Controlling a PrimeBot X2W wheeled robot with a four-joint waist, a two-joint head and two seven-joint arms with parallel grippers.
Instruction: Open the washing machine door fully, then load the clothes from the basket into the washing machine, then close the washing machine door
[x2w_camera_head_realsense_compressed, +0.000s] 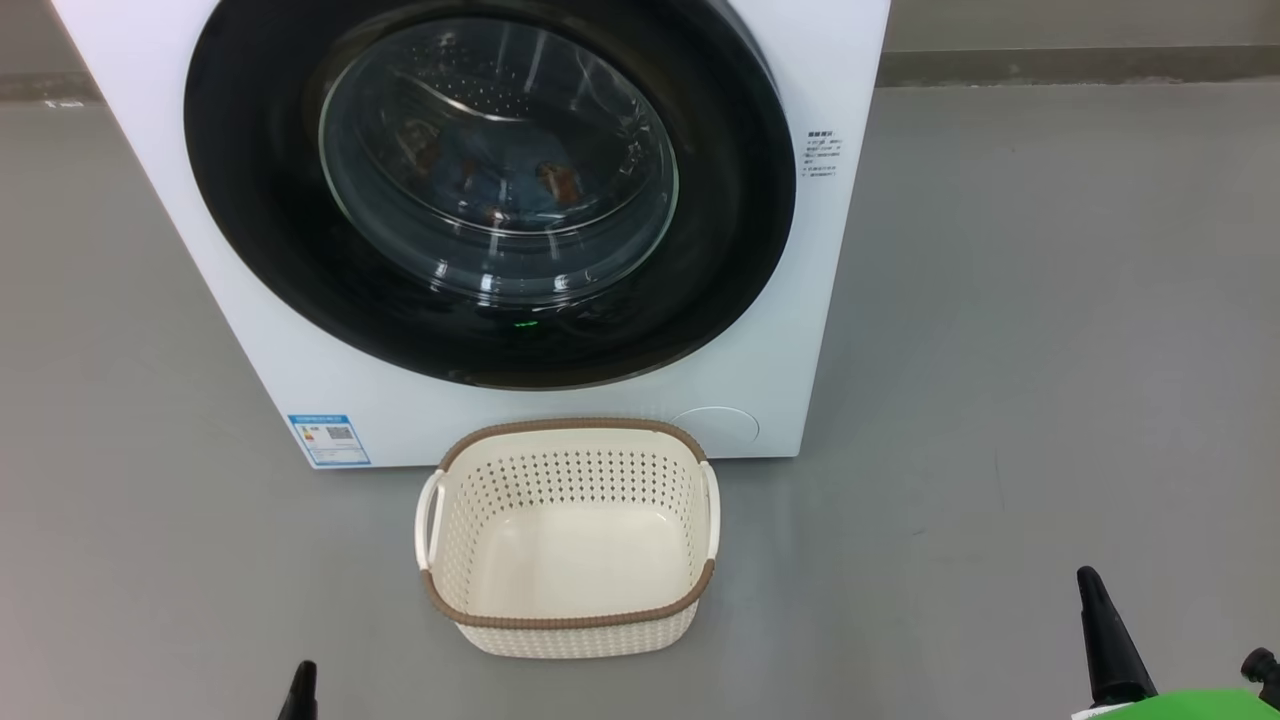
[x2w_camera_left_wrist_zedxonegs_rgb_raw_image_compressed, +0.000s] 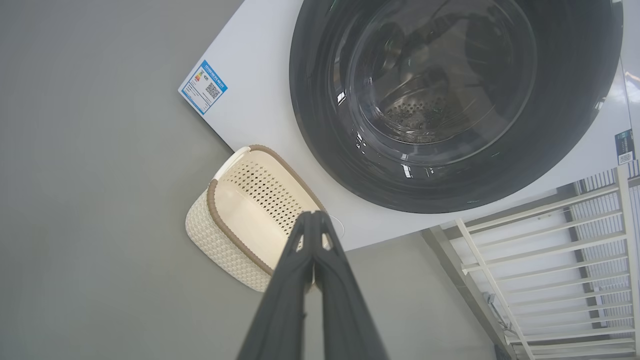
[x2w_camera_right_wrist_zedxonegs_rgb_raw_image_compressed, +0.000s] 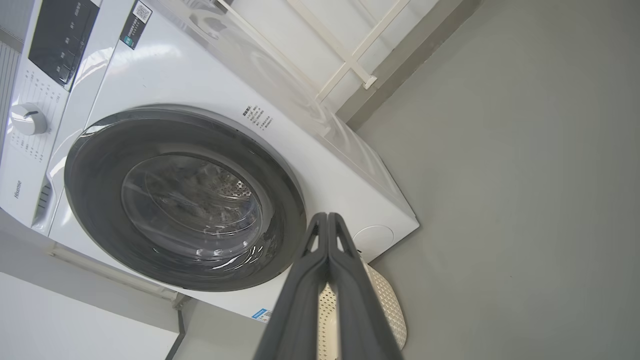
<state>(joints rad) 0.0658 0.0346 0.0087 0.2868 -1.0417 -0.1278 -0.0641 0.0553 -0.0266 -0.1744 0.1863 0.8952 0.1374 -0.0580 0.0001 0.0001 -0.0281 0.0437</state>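
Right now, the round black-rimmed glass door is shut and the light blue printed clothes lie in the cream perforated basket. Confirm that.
One error: the head view shows the basket empty; the clothes lie inside, behind the glass of the shut door.

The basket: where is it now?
In the head view the basket stands on the grey floor at centre, just before the washing machine, below its door.
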